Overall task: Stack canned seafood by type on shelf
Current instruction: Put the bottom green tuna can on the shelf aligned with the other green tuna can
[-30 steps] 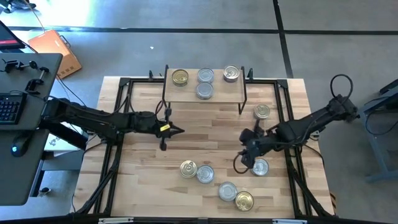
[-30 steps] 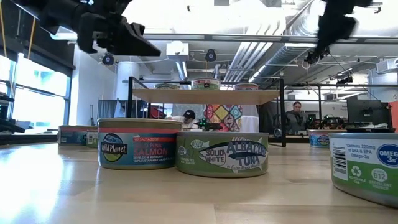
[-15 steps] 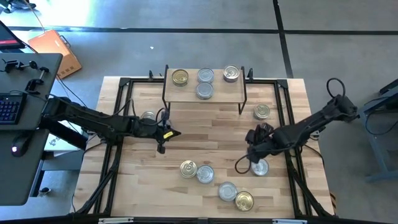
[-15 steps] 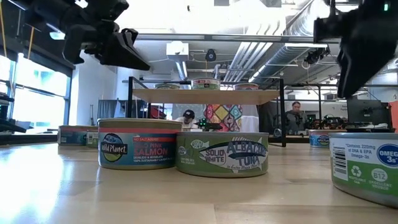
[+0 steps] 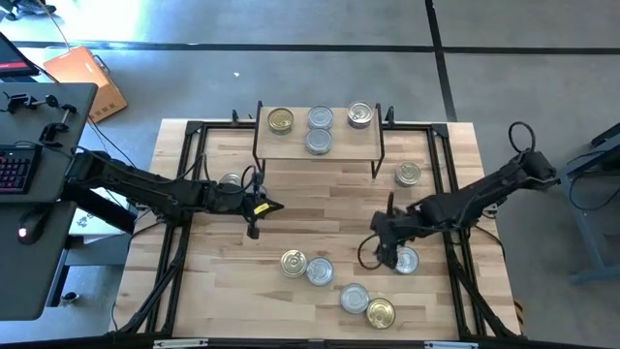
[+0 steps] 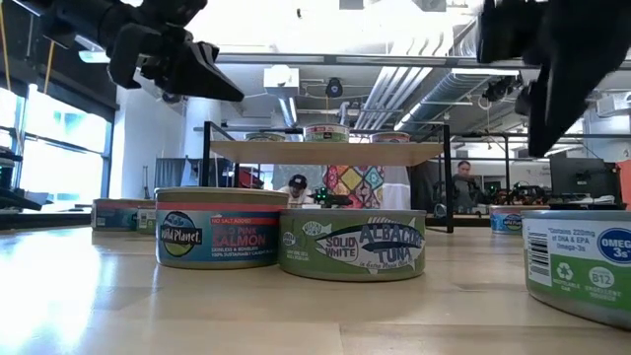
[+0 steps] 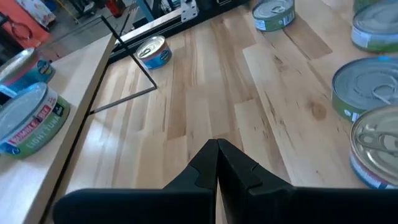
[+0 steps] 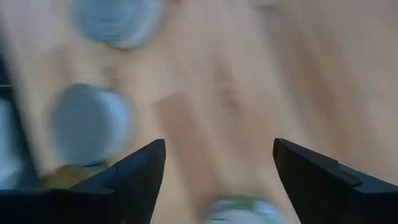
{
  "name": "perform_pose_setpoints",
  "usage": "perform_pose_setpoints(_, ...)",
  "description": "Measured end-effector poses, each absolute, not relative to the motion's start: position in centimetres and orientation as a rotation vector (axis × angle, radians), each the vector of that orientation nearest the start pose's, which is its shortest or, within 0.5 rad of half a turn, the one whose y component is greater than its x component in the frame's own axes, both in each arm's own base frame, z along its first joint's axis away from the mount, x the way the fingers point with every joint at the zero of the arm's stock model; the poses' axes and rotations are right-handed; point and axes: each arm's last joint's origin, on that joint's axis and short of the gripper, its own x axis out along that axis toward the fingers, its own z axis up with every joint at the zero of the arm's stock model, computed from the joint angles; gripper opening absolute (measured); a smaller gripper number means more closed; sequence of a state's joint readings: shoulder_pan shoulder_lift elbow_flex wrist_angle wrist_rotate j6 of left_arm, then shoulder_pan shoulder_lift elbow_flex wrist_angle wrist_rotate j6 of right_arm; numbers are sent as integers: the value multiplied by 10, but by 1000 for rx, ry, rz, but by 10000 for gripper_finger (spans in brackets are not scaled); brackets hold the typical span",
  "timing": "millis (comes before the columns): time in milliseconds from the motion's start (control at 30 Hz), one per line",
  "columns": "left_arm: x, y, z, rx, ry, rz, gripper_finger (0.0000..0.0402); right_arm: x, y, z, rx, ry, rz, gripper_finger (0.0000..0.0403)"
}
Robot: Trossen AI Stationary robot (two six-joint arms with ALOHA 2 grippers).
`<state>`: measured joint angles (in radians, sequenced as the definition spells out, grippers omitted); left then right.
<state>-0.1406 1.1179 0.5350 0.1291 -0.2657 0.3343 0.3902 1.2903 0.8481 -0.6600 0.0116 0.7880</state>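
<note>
The shelf (image 5: 320, 153) stands at the table's far middle and bears several tins, one gold-lidded (image 5: 280, 120) and silver ones such as (image 5: 321, 117). More tins rest flat on the tabletop: a gold and a silver pair (image 5: 294, 262) (image 5: 319, 271), another pair (image 5: 354, 298) (image 5: 381, 312), and one silver tin (image 5: 405, 260). My right gripper (image 5: 381, 240) hovers open just left of that silver tin, touching nothing. My left gripper (image 5: 278, 205), shut and empty, hangs over bare wood left of centre. The low view shows a salmon tin (image 6: 222, 229) beside a tuna tin (image 6: 352, 244).
One tin (image 5: 408, 174) sits to the right of the shelf, another (image 5: 231, 181) lies beside my left arm. Black frame rails (image 5: 189, 194) run along the table's sides. Bare wood lies between the two grippers. A person (image 6: 463, 182) sits in the room behind.
My left arm has drawn back a little toward the table's left edge, uncovering the tin beside it; its gripper stays shut. My right gripper has swung slightly toward the far side and then back toward the table's left and near edge, staying beside the silver tin.
</note>
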Motion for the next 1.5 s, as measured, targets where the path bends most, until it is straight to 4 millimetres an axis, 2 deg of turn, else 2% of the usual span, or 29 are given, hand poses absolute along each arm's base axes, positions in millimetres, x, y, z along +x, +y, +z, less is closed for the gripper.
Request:
perform_pose_setpoints(167, 227, -26, 214, 379, 462, 49, 0, 230, 134, 216, 630, 1169, 113, 283)
perform_pose_setpoints(267, 226, -29, 214, 372, 460, 41, 0, 232, 160, 204, 753, 1239, 177, 260)
perform_pose_setpoints(367, 226, -32, 214, 375, 457, 27, 0, 234, 183, 191, 789, 1262, 232, 227)
perform_pose_setpoints(500, 225, -35, 214, 378, 455, 14, 0, 237, 201, 171, 805, 1305, 262, 168)
perform_pose_setpoints(633, 225, -38, 214, 384, 454, 9, 0, 239, 207, 151, 763, 1361, 270, 106)
perform_pose_setpoints(767, 225, -39, 214, 394, 453, 3, 0, 244, 203, 143, 710, 1385, 308, 57)
perform_pose_setpoints(1000, 225, -37, 214, 400, 457, 34, 0, 246, 181, 139, 666, 1450, 177, 8)
perform_pose_setpoints(1200, 225, -37, 214, 401, 459, 37, 0, 251, 156, 137, 591, 1465, 61, 4)
perform_pose_setpoints(1500, 224, -37, 213, 402, 463, 36, 0, 275, 107, 136, 494, 1358, 19, 4)
